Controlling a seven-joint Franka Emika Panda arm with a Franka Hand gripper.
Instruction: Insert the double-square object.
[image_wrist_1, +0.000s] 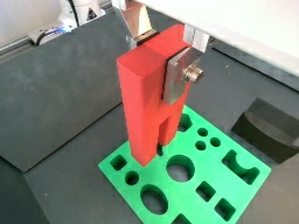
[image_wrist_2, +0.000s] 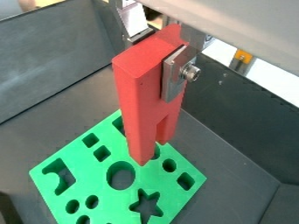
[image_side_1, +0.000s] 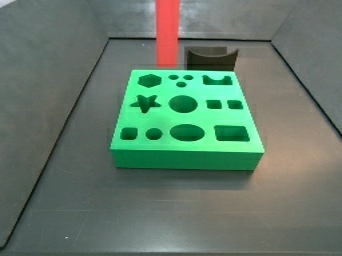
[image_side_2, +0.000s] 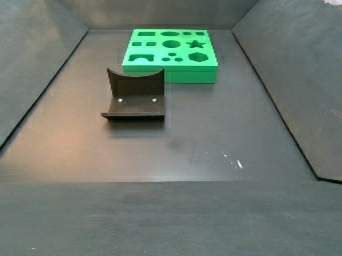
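The tool (image_wrist_1: 163, 54) grips the red bar (image_wrist_1: 149, 96) upright — silver fingers (image_wrist_1: 180, 73) clamped on its upper part — in both wrist views, its lower end above the green board (image_wrist_1: 193, 175). In a side view the bar (image_side_1: 168, 30) hangs at top centre, behind the board (image_side_1: 185, 117). The fixture (image_side_2: 134, 96) stands apart on the dark worktop (image_side_2: 201, 150).

dark grey matte floor (image_side_2: 201, 150), low dark walls (image_side_1: 80, 15) around it, soft even light

I've got a dark grey surface (image_side_2: 201, 140) here. The green board (image_side_2: 174, 52) lies flat on it, the fixture (image_side_2: 134, 95) standing just beside. The tool (image_wrist_1: 176, 74) hangs above the board.
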